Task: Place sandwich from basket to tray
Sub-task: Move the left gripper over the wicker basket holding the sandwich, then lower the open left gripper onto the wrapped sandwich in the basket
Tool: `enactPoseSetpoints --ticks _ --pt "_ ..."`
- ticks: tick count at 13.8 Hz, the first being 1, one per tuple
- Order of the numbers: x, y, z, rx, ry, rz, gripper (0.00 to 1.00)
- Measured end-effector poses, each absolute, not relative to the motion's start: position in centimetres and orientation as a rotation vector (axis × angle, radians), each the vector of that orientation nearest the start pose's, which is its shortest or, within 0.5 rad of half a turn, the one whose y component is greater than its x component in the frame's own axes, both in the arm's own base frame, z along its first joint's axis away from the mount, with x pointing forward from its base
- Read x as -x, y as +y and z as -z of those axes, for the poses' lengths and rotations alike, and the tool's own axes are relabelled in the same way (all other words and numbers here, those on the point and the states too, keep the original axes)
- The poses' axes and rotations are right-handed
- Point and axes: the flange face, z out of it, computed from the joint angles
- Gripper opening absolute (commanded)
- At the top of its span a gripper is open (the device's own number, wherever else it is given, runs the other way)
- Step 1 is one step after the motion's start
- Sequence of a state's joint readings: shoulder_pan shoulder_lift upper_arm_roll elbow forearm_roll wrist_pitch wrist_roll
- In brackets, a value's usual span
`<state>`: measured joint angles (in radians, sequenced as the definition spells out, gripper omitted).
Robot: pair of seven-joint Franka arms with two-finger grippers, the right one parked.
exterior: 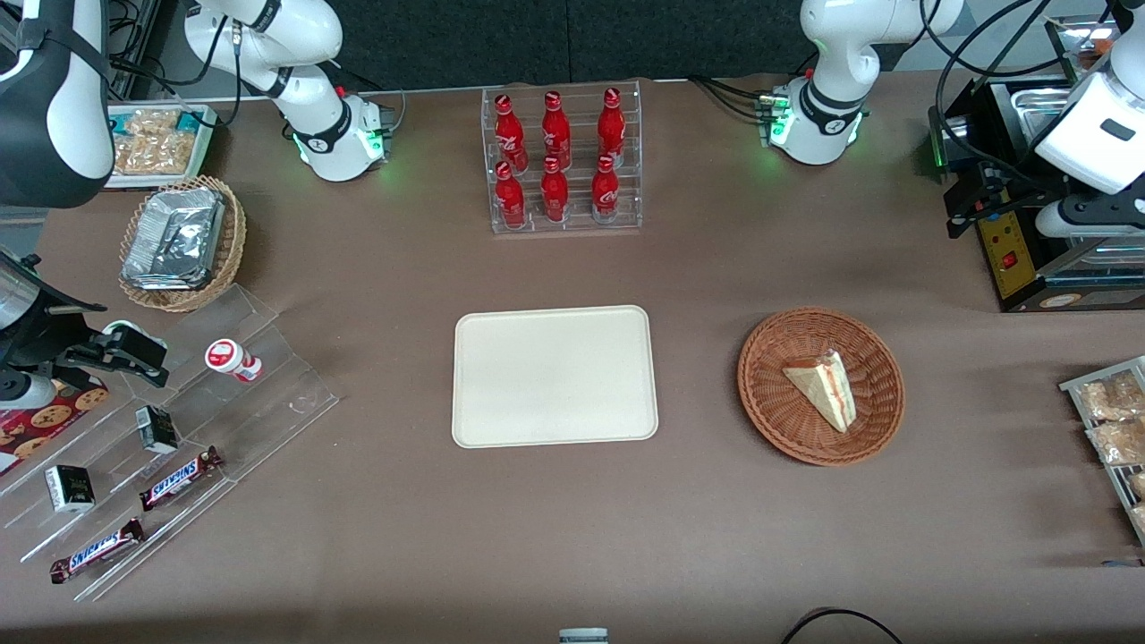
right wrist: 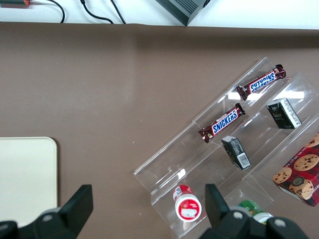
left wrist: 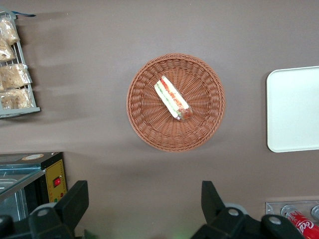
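Observation:
The sandwich (exterior: 827, 386) (left wrist: 172, 98), a pale wedge with red and green layers in clear wrap, lies in the middle of the round reddish-brown basket (exterior: 776, 407) (left wrist: 149, 122). The cream tray (exterior: 555, 376) (left wrist: 294, 109) lies flat beside the basket, toward the parked arm's end, with nothing on it. My left gripper (left wrist: 144, 199) hangs high above the table, open, its two black fingers (left wrist: 75, 199) spread wide with only bare table between them. It is apart from the basket, farther from the front camera. Its arm (exterior: 1096, 134) shows over a black machine.
A black machine with a yellow panel (exterior: 1015, 255) (left wrist: 55, 181) stands beside the gripper. A rack of bagged snacks (exterior: 1114, 420) (left wrist: 15, 79) sits at the working arm's end. A clear rack of red bottles (exterior: 564, 161) stands farther back than the tray.

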<state>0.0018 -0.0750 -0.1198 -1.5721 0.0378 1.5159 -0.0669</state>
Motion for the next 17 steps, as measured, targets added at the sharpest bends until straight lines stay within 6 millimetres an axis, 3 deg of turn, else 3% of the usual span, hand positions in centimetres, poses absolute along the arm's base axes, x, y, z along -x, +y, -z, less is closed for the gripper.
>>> enactPoseSetpoints --ticks 4,7,14,17 --pt "-52.1 -6.0 -65.5 3.095 0.069 0.009 1.0" --pt "-52.5 -5.9 -62.5 3.088 -0.13 -0.043 1.0" --pt "-55.9 -6.5 -47.4 2.936 -0.91 -0.12 1.0" --pt "-58.1 -7.4 -41.0 2.872 -1.079 -0.161 1.0"
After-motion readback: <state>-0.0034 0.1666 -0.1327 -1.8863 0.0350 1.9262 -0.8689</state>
